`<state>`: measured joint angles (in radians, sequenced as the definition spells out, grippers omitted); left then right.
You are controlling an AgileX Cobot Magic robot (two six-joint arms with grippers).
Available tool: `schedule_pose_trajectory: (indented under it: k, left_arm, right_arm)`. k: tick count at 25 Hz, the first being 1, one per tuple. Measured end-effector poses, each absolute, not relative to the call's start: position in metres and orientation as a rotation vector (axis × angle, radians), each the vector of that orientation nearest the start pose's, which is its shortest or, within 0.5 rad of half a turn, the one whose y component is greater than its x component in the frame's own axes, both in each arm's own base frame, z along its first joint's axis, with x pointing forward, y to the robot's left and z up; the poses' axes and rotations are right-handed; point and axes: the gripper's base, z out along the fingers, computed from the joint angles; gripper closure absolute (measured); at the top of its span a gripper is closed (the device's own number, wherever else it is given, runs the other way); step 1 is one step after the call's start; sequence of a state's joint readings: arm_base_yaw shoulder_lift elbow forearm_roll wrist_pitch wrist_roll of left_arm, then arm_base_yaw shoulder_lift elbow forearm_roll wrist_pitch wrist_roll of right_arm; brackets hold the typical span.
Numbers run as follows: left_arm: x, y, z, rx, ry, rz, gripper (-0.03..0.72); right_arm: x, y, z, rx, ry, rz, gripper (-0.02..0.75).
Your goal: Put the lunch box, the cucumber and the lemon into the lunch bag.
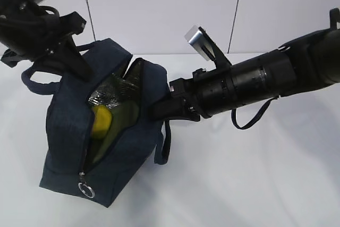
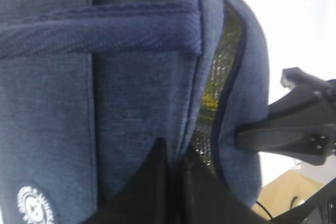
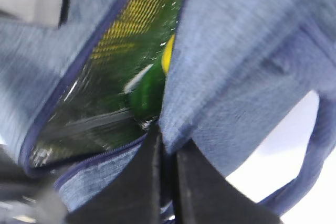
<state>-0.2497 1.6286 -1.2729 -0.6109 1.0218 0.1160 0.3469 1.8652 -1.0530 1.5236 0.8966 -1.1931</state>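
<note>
Navy lunch bag (image 1: 69, 147), lemon (image 1: 101, 120) half hidden inside

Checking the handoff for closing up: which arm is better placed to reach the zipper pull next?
Probably the right. Its hand pinches the bag rim beside the opening, nearer the ring pull. The left hand is shut on the far top edge. Lemon is already inside.

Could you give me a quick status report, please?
Both end effectors, left and right, shut on bag edges. Lemon and cucumber inside. Zipper open. Lunch box not visible.
</note>
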Motion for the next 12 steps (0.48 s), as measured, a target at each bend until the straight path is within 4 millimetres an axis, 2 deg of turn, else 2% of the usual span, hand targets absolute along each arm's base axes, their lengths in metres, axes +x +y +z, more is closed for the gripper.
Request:
schedule_pose_trajectory:
  k: [7, 12]
  left_arm:
    - [0.302, -0.155, 0.284, 0.291, 2.742, -0.835, 0.690]
    - [0.304, -0.174, 0.270, 0.319, 2.751, -0.854, 0.690]
  right_arm:
    - [0.314, 0.185, 0.217, -0.595, 2.347, 1.235, 0.738]
    - [0.319, 0.178, 0.243, -0.686, 2.401, 1.052, 0.738]
